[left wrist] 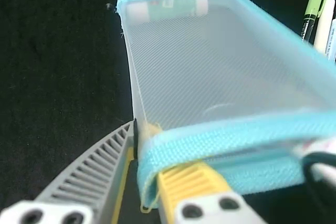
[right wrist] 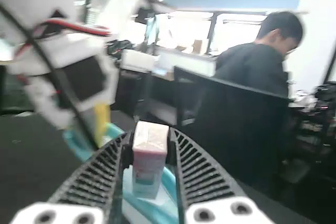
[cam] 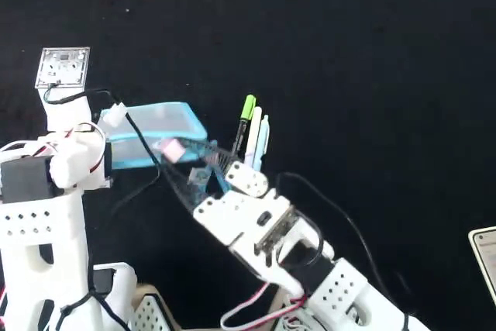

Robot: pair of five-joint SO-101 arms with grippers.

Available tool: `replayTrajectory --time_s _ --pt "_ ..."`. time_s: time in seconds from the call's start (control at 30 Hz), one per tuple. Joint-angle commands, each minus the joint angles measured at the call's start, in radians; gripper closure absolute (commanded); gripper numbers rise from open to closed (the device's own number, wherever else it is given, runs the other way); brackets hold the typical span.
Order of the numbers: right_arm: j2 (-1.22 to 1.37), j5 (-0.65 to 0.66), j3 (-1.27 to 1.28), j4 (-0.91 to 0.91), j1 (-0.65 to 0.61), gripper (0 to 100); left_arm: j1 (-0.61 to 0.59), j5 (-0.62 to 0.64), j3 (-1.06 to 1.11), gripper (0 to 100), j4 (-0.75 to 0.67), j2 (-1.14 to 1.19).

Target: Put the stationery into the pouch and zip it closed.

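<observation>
While tight on pouch (left wrist: 210, 77) corner, left gripper (left wrist: 142, 150); right gripper (right wrist: 149, 137) snug around eraser (right wrist: 149, 156) at its zip edge; pens (cam: 252, 133) beside, black table (cam: 372, 75) beyond.

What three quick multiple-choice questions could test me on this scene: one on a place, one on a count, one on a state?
1. Where are the slim pens?
A. Lying on the black table, beside the light-blue mesh pouch
B. Inside the pouch
C. Held in a gripper

2. How many pens lie there?
A. One
B. Three
C. Five

3. What state is the right gripper in?
A. Open and empty
B. Shut on a small pink-and-white block
C. Shut on a pen

Answers:
1 A: the high view shows them on the table, apart from the pouch.
2 B: there is one green, one white and one pale blue.
3 B: the right wrist view shows the block clamped in the gripper.
</observation>
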Motion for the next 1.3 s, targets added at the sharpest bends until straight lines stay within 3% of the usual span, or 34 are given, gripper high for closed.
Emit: replayTrajectory --time_s 0.0,0.2,0.3,0.53,0.83,1.03,1.27 --pt "0.101 0.000 -0.015 -0.118 0.052 98.7 -0.007 0.008 -0.054 97 -0.015 -0.002" --pt "0.162 -0.002 -0.028 -0.104 -0.041 98.7 -0.007 0.008 -0.054 97 -0.015 -0.002" --pt "0.205 -0.002 -0.090 0.032 -0.072 98.0 -0.007 0.008 -0.054 97 -0.014 -0.002" --pt "0.239 -0.008 -0.278 0.336 -0.072 77.5 -0.012 0.008 -0.054 97 -0.014 -0.002" --pt "0.173 -0.005 -0.437 0.687 -0.060 82.8 -0.013 0.008 -0.054 97 -0.014 -0.002" --pt "-0.102 -0.006 -0.559 1.010 0.118 86.1 -0.013 0.008 -0.054 97 -0.014 -0.002" --pt "-0.171 -0.054 -0.504 1.030 0.445 86.1 -0.013 0.008 -0.054 97 -0.014 -0.002"
